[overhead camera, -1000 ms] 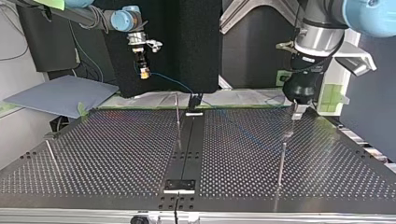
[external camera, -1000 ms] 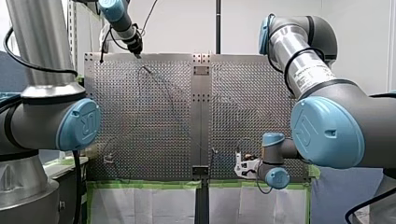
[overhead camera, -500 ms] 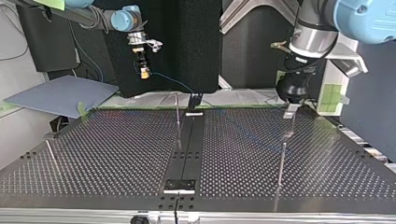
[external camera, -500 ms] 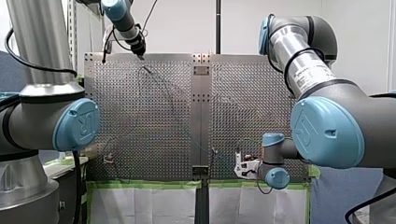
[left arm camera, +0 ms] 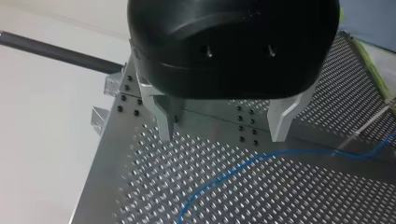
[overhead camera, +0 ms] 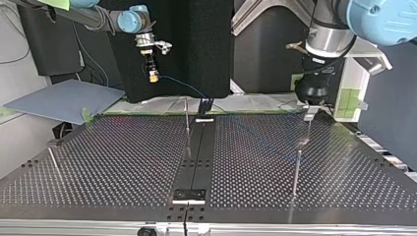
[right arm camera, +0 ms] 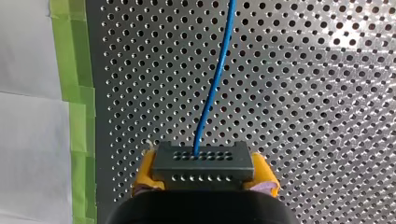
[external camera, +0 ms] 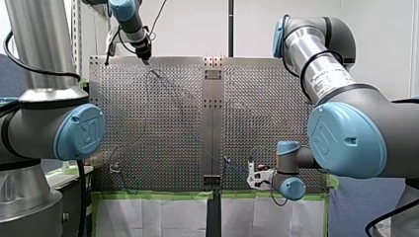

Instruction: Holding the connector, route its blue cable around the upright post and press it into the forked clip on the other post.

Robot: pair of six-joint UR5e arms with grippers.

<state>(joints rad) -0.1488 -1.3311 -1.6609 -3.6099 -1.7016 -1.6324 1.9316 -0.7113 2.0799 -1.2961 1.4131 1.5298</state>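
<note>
Gripping the dark connector (right arm camera: 203,158) from both sides, my right end effector (right arm camera: 204,177) has its yellow pads (right arm camera: 145,173) pressed on the two ends of the connector. The blue cable (right arm camera: 215,84) comes out of the connector's face and runs straight away from the end effector, over the perforated surface (right arm camera: 327,116). Beside it, a strip of green tape (right arm camera: 74,70) marks the edge of the surface. In the top view this end effector hangs in the air at the view's left, beyond the far edge of the surface. From there the cable descends toward the middle of that edge, close to the centre post (overhead camera: 187,125).

My left end effector (left arm camera: 223,128) has its two metal fingers (left arm camera: 163,119) wide apart, with nothing between them. It hovers over the surface, and the blue cable passes in a loose curve over the holes ahead of it. In the top view it stands at the view's right, near a second post (overhead camera: 296,172). I cannot tell if this post carries the forked clip. A third post (overhead camera: 54,162) leans at the view's left, well apart from both arms.
</note>
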